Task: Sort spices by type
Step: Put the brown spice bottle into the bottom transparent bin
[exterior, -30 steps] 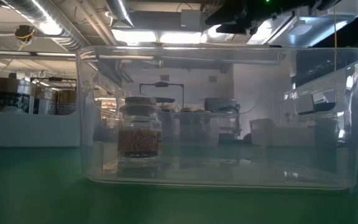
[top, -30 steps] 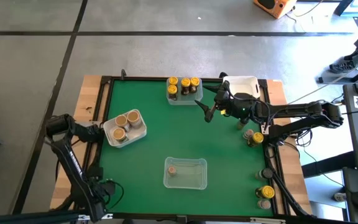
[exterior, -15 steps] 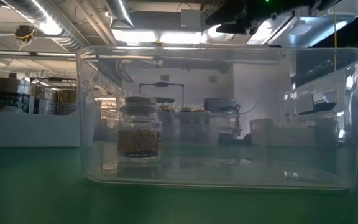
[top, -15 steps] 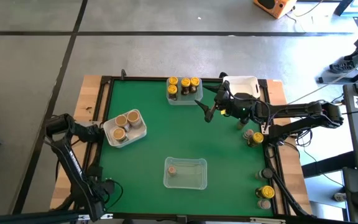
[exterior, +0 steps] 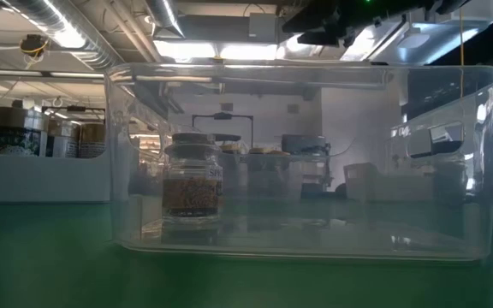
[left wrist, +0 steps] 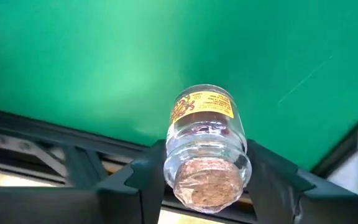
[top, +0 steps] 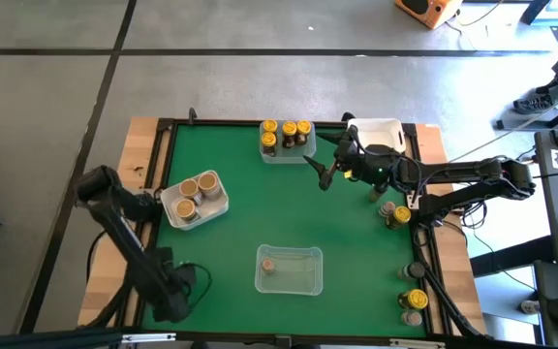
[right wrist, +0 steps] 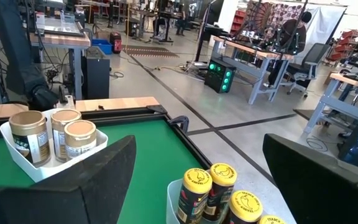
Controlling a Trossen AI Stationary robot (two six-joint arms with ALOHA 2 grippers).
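My left gripper point(top: 153, 206) is over the mat's near left corner, nearer than the tub of tan-lidded jars point(top: 194, 198), and is shut on a clear spice jar point(left wrist: 205, 140) with a yellow label and a corky brown lid. My right gripper point(top: 323, 173) hangs open over the mat next to the far tub of yellow-lidded jars point(top: 285, 139), touching nothing. The near clear tub point(top: 289, 269) holds one brown-lidded jar point(exterior: 192, 184) standing on its base. More jars point(top: 392, 212) stand along the right edge. My left gripper pinches the jar between its two fingers at the glass shoulder point(left wrist: 173, 149) just under the lid point(left wrist: 207, 183). The jar lies along the fingers, lid toward the wrist and base pointing away. It is tilted, over the mat's edge by the black rail.
A white tub point(top: 386, 132) stands at the far right corner. More jars point(top: 415, 301) stand near the right near corner. A black rail point(left wrist: 55, 146) frames the green mat point(top: 250, 223), which is open in the middle. People and desks show in the room beyond.
My left arm's long link has swung toward the table's near right, while its base end stays beside the tan-lidded tub. The right arm and the tubs have kept still.
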